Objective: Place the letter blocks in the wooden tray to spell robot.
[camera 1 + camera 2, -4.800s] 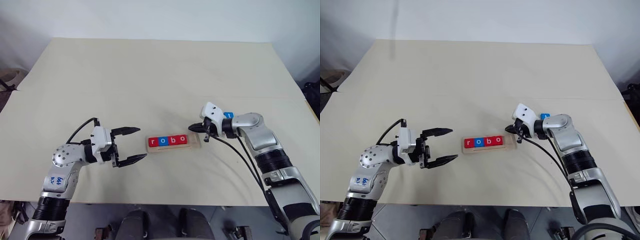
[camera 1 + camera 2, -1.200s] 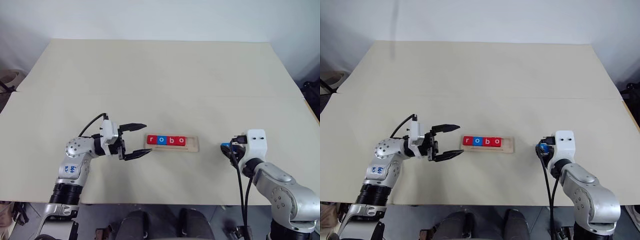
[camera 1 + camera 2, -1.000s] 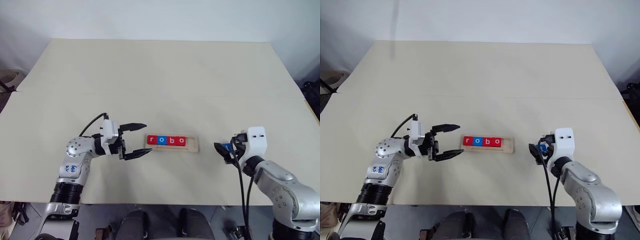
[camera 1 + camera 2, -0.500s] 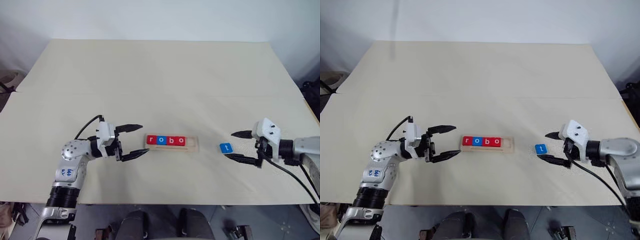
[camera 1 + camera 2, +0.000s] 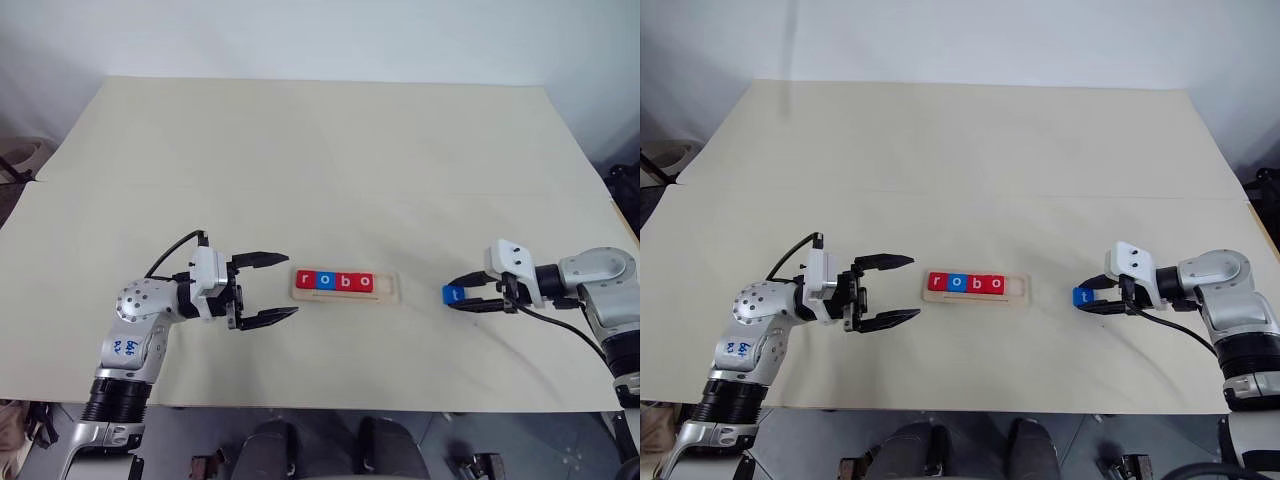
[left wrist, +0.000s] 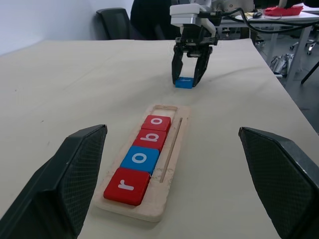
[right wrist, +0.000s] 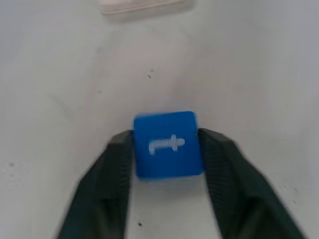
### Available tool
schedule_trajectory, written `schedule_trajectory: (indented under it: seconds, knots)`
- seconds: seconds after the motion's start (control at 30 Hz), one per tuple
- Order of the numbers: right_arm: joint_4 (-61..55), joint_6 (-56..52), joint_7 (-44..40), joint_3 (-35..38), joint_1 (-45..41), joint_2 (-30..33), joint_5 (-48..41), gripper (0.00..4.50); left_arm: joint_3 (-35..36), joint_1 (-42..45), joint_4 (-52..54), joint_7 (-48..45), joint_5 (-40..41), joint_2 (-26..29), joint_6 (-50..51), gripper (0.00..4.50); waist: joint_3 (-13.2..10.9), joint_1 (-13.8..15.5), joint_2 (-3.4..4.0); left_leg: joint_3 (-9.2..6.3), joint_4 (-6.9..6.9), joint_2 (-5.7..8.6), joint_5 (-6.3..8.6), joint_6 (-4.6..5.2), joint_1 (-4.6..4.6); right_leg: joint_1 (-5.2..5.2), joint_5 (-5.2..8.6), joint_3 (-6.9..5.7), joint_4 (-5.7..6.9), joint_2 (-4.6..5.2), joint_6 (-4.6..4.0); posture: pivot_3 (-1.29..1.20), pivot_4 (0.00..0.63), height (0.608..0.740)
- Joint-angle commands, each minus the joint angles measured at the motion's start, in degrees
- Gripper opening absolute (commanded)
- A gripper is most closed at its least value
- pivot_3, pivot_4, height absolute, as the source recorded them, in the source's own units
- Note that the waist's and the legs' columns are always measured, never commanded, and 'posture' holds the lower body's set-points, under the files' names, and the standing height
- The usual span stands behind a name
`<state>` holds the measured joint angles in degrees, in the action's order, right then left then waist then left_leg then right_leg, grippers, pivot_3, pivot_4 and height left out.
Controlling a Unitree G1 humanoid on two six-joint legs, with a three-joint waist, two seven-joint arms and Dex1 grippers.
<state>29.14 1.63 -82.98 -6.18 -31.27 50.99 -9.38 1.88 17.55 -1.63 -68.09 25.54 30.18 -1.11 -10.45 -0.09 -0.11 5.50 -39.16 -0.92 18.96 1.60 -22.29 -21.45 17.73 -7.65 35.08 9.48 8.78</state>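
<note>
STEP: last block, t | right gripper (image 5: pixel 1086 297) jaws clamped on t block (image 7: pixel 167 144), right of wooden tray (image 5: pixel 391 296) | left gripper (image 5: pixel 270 288) jaws apart | NEXT: lift, seat in end slot

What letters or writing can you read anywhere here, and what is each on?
"r" on the red block at the wooden tray's end.
"o" on the blue block next to it.
"b" on the red block.
"o" on the red block.
"t" on the blue block between the right gripper's fingers.
Blue handwriting on the left arm: too small to read.
</note>
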Motion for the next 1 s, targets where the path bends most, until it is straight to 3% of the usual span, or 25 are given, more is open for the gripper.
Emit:
schedule_trajectory:
  seconds: [0.03,0.27,0.57,0.9,1.0]
  knots:
    - [-2.7,-1.1,-0.6,0.9,-1.6,-0.4,-1.0,1.46,1.2,-0.9,2.8,0.0,1.5,0.7,0.0,4.50,0.0,0.0,0.00,0.00,0.00,0.00,0.00,0.00,0.00,0.00,0.00,0.00,-0.01,0.00,0.00,0.00,0.150,0.740]
    - [-17.5,-17.9,2.1,-0.9,-5.5,-4.7,-4.5,1.46,0.9,-1.2,3.0,-0.3,1.6,0.3,0.4,4.50,0.0,-0.2,0.02,-0.01,0.00,-0.06,-0.01,-0.03,0.01,-0.03,0.00,0.00,0.05,-0.03,-0.01,0.00,0.150,0.740]
    - [-15.8,-18.4,7.0,-6.7,-9.4,-11.4,1.1,1.46,0.2,-0.5,2.9,0.0,1.1,-0.4,0.3,4.50,0.0,0.6,0.01,-0.04,-0.05,0.08,-0.01,-0.03,-0.08,-0.04,-0.02,-0.02,0.00,0.07,0.03,0.00,0.150,0.740]
    - [-14.9,-18.9,6.4,-7.2,-9.3,-11.7,1.2,1.46,0.8,-1.1,3.6,1.6,0.9,-0.2,0.2,4.50,0.0,-0.1,0.01,-0.07,-0.02,0.01,-0.02,-0.03,-0.07,-0.05,-0.01,-0.08,0.03,-0.01,0.02,0.00,0.150,0.740]
    - [-16.1,-20.8,5.5,-7.4,-8.7,-11.8,0.3,2.50,0.8,-1.1,3.7,2.0,0.9,-0.2,0.1,4.50,0.0,-0.1,0.01,-0.06,-0.02,0.01,-0.02,-0.03,-0.07,-0.05,-0.01,-0.07,0.03,-0.01,0.01,0.00,0.150,0.740]
